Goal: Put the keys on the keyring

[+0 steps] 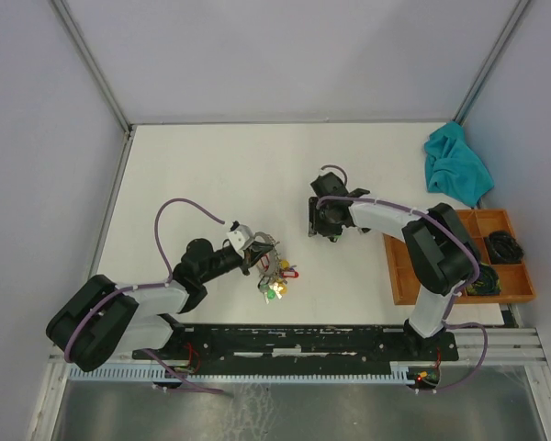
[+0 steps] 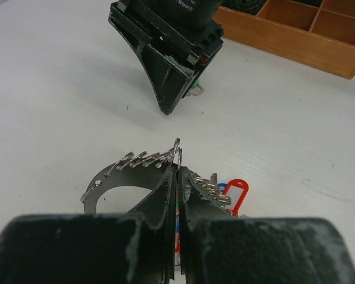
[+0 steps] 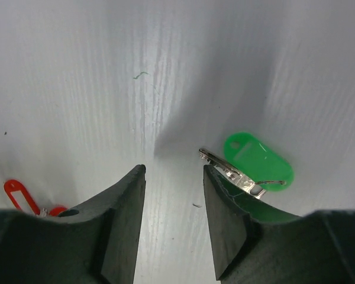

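The keyring (image 1: 274, 276) is a silvery metal ring (image 2: 106, 186) strung with small keys and coloured tags, among them a red tag (image 2: 236, 192). My left gripper (image 2: 177, 168) is shut on the ring's upper edge and holds it just above the table (image 1: 211, 175). One of the keys (image 3: 232, 171), silver with a green tag (image 3: 257, 158), lies on the table against the outer side of my right gripper's right finger. My right gripper (image 3: 173, 168) is open, tips down near the table, with nothing between its fingers. It stands just beyond the keyring (image 2: 168, 100).
A wooden compartment tray (image 1: 399, 276) sits at the right edge, with dark items in its far compartments. A teal cloth (image 1: 457, 165) lies at the back right. Walls close off the table's left, back and right sides.
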{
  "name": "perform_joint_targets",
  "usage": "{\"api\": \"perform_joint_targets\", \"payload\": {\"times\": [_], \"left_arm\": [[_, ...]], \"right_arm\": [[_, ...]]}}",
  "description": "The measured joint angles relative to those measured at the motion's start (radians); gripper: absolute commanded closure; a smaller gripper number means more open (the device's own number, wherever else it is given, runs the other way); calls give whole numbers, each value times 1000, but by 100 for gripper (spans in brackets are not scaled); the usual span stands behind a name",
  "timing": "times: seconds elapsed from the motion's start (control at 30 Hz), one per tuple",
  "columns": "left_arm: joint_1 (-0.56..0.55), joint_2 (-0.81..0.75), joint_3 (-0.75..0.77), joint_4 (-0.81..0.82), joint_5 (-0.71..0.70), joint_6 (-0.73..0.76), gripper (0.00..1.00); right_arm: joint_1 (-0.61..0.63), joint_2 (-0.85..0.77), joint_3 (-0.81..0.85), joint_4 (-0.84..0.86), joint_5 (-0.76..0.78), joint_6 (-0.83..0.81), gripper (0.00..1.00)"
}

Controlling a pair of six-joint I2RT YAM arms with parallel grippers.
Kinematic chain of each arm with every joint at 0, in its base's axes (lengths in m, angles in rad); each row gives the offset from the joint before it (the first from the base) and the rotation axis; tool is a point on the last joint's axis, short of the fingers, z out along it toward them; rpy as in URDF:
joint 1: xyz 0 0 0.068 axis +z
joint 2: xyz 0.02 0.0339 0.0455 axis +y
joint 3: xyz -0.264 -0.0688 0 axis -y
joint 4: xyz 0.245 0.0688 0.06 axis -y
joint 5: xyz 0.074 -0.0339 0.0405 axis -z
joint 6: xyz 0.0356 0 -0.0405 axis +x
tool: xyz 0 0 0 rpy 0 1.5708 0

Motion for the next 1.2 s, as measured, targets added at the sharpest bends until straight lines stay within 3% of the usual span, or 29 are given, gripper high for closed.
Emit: {"api": "perform_joint_targets", "payload": {"times": [0.17, 0.53, 0.87, 1.2], "left_arm": [[0, 0, 0, 0, 5, 0, 97], [0, 1, 1, 0, 28, 0, 97], [0, 6, 3, 0, 39, 0, 97], [0, 21, 15, -3, 53, 0, 97]], "right_arm": [[-26, -2, 55, -48, -63, -142, 43], [-253, -19, 64, -92, -246, -349, 40], [-266, 33, 36, -77, -373, -383, 42], [-233, -34, -79, -53, -484, -371, 55]]}}
